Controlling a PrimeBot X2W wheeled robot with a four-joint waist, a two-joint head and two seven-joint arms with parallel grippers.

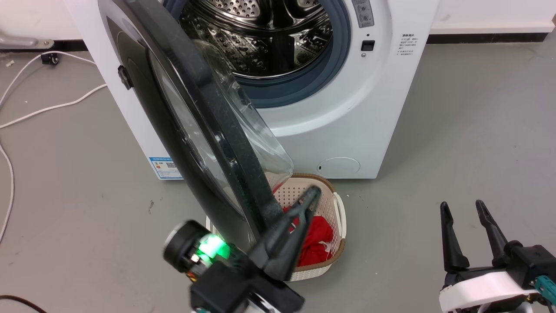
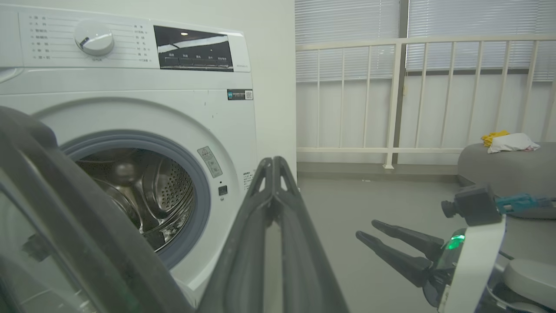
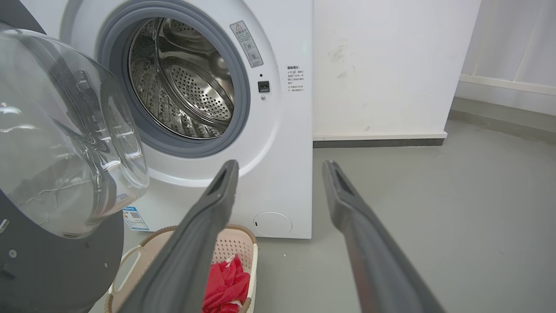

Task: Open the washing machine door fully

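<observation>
Basket [image 1: 341, 209] sits below the door [image 1: 208, 121], which is swung out edge-on toward the robot; left gripper [image 1: 312, 192] pressed together, right gripper [image 1: 461, 204] spread.

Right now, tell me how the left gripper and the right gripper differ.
The left gripper is shut; the right gripper is open. The left gripper lies beside the rim of the washing machine door; the right gripper hangs clear of it, over the floor. Both are long and dark, holding nothing.

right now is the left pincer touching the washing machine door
Cannot tell. Head view: the shut left pincer overlaps the rim of the washing machine door, hiding any contact; left wrist view shows them converging off-frame.
</observation>
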